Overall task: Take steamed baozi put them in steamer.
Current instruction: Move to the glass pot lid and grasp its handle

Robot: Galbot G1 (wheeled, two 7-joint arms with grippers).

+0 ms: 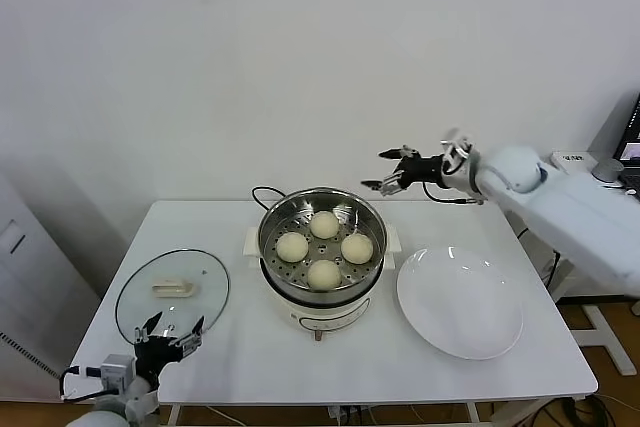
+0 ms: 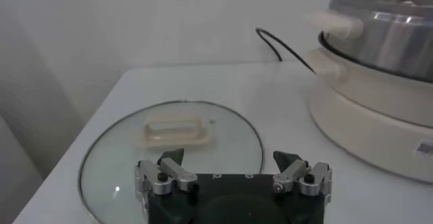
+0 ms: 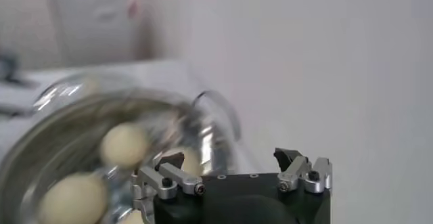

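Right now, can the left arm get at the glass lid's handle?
Probably yes. The left gripper hovers with jaws open at the near rim of the glass lid, and the lid handle lies exposed just ahead with nothing on or across it.

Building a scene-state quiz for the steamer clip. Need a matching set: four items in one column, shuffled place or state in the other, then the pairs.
Items:
1. baozi
2. glass lid
3. white plate
4. right gripper

Places or states:
A. empty, on the table on the robot's right side of the steamer
B. open, in the air above the steamer's far right rim
C. flat on the table on the robot's left side, handle up
D. all four inside the steel basket

Pairs: 1-D, 2-C, 3-A, 4-B
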